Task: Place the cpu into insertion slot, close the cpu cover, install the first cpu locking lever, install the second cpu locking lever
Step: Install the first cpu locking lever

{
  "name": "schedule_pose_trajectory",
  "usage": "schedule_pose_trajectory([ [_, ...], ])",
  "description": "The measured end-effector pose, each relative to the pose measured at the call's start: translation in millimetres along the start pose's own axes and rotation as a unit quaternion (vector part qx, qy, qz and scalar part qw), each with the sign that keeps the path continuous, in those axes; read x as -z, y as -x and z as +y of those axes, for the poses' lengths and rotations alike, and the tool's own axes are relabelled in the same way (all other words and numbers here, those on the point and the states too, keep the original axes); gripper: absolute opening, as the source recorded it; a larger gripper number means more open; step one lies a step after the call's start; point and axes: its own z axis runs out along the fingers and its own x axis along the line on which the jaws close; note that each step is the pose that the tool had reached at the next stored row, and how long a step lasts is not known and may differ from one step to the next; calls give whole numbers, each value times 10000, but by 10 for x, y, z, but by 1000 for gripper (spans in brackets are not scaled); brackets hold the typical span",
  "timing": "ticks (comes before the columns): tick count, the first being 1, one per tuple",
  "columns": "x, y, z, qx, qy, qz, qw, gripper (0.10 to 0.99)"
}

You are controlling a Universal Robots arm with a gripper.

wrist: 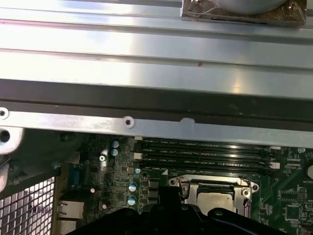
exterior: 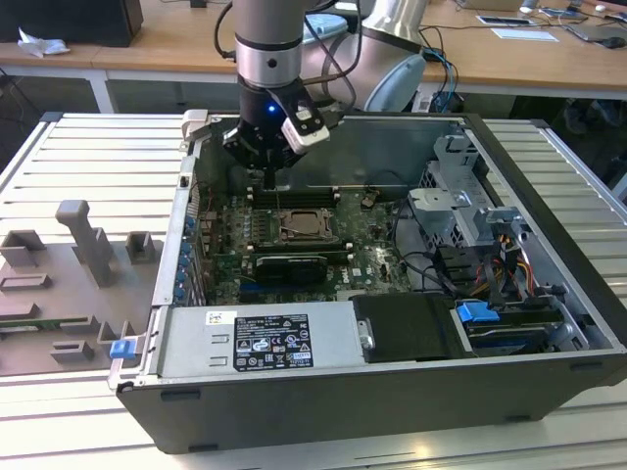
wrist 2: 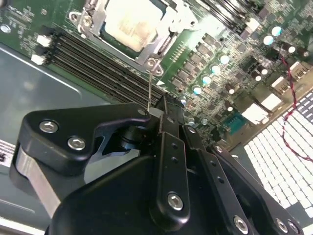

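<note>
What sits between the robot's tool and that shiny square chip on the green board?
In the second wrist view, a thin metal lever runs from the tool toward the cpu, crossing the long black memory slots.

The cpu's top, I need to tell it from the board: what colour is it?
Pale silver-beige, against the green board; the cpu shows best in the second wrist view.

A ribbed silvery metal table (exterior: 578, 162) is seen in the exterior view, and an open dark computer case (exterior: 392, 411) is laid flat directly on it. To the exterior view's left of the case, just beside its wall, a grey fixture plate (exterior: 59, 294) with upright blocks is set on the same table. Beyond the case, wooden desks (exterior: 480, 59) are stood apart from the table.
</note>
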Motion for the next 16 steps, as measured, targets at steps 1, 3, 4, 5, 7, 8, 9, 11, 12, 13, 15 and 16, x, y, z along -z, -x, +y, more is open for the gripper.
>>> schedule_pose_trajectory([
  [1, -2, 35, -2, 0, 0, 2, 10000, 106],
  [3, -20, 225, -16, -1, 1, 14, 10000, 106],
  [4, -33, 298, -21, -1, 1, 15, 10000, 106],
  [5, -53, 368, -27, -1, 5, 14, 10000, 106],
  [7, -57, 379, -29, 0, 51, 12, 10000, 106],
  [8, -60, 381, -29, 0, 91, 9, 10000, 106],
  [9, -65, 382, -29, 0, 118, 7, 9999, 106],
  [11, -97, 382, -30, 0, 124, 6, 9999, 106],
  [12, -128, 386, -26, 1, 124, 7, 9999, 106],
  [13, -152, 393, -22, 1, 124, 7, 9999, 106],
  [15, -215, 445, -2, 1, 124, 7, 9999, 106],
  [16, -233, 467, 7, 2, 124, 7, 9999, 106],
])
